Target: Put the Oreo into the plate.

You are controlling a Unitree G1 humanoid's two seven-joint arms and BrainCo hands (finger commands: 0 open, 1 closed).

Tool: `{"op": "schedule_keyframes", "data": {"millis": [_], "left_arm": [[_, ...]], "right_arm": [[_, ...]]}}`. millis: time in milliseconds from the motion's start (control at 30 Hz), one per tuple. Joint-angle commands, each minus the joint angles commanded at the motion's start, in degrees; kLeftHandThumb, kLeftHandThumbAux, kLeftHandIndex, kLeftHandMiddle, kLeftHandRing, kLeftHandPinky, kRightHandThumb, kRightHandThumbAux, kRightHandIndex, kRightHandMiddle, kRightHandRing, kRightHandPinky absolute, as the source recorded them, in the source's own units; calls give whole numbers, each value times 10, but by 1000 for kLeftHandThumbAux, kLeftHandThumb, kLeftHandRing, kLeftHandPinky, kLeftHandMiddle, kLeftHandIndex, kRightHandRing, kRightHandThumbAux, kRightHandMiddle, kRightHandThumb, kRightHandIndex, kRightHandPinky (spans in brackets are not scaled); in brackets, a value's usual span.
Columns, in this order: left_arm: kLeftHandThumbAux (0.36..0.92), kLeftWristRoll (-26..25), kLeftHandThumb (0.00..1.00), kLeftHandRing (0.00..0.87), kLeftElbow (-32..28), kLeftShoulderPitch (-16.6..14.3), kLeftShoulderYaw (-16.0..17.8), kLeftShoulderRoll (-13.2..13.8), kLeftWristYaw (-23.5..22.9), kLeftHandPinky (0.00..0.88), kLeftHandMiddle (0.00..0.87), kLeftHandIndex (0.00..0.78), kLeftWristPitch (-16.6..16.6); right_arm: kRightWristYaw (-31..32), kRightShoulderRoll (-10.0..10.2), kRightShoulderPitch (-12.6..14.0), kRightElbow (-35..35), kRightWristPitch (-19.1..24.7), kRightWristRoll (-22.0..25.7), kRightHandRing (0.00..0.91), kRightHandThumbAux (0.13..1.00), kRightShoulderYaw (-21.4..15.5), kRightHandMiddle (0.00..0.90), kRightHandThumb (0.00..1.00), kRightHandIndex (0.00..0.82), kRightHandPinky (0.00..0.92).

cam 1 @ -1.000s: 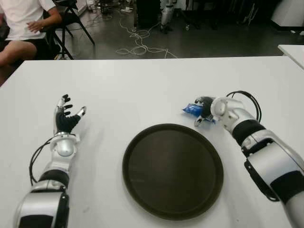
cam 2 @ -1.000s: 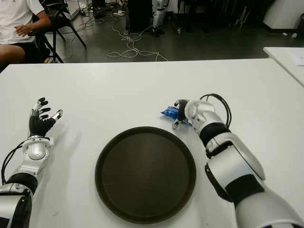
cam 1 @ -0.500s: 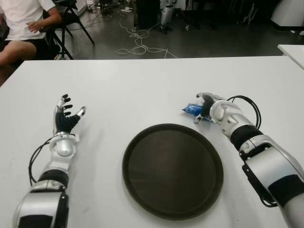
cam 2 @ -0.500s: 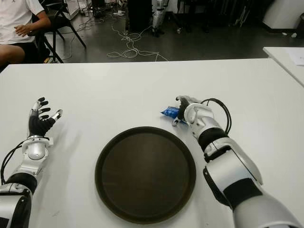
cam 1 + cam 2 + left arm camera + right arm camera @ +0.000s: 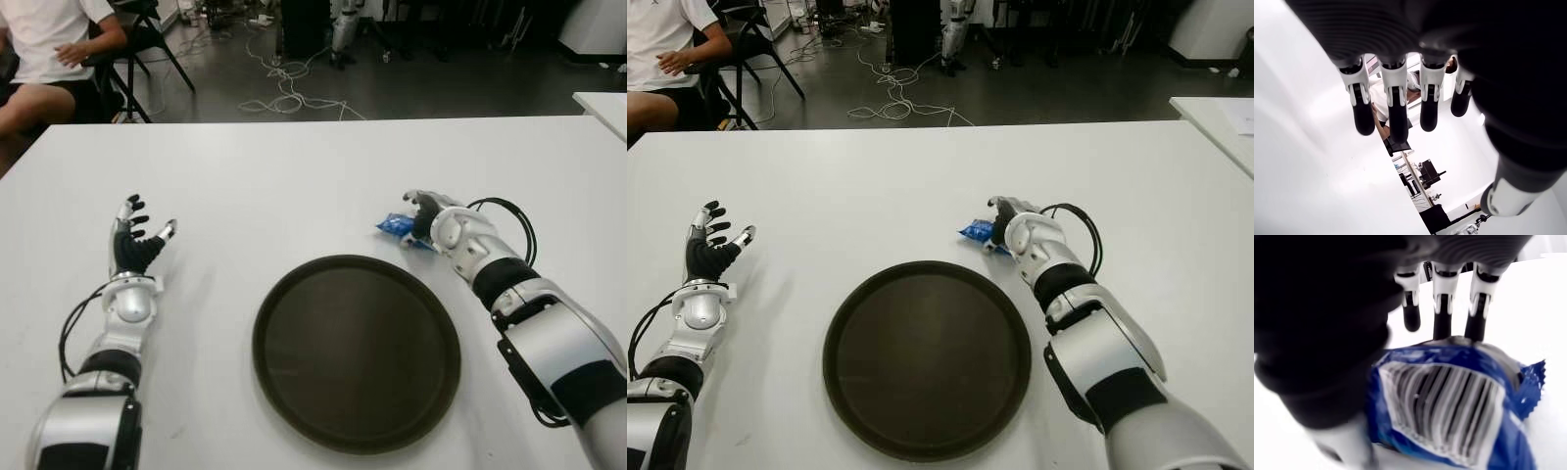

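White counter (image 5: pixel 294 176) before a dim room with floor cables and a seated person (image 5: pixel 49 49). Left robot hand (image 5: pixel 137 245), at 9 o'clock, fingers spread and empty. Plate (image 5: pixel 357 350), centre, holds nothing. Oreo (image 5: pixel 397 225), a blue packet on the counter at the plate's 1 o'clock, under the right robot hand (image 5: pixel 423 213), whose fingers arch over it; closure uncertain. Lift and placement remain.

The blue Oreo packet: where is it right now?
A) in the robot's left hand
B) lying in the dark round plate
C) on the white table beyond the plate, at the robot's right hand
C: the Oreo packet lies on the table beyond the plate's rim, with the right hand over it.
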Motion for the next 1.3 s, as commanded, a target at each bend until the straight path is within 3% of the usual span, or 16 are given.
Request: {"op": "schedule_keyframes", "data": {"millis": [133,400,833,1033,1300], "left_arm": [[697,0,174,187,0,0,0,0,1,194,173,102,1],[694,0,173,169,-1,0,0,0,-1,184,154,90,2],[687,-3,189,177,-1,-2,2,-2,2,197,165,94,8],[688,0,191,182,-1,-1,0,-1,4,194,166,96,8],[683,0,175,167,-2,-1,0,-1,3,178,159,91,6]], "right_arm": [[-20,3,2,1,-3,9,707,739,-9,721,675,425,684],[-61,5,10,6,-23,27,728,729,-32,742,693,432,708],[-91,5,19,14,-62,53,688,724,-58,694,702,431,660],[-86,5,19,16,-67,58,704,723,-66,711,702,432,678],[-85,6,19,17,-67,62,650,724,-71,652,701,428,625]]}}
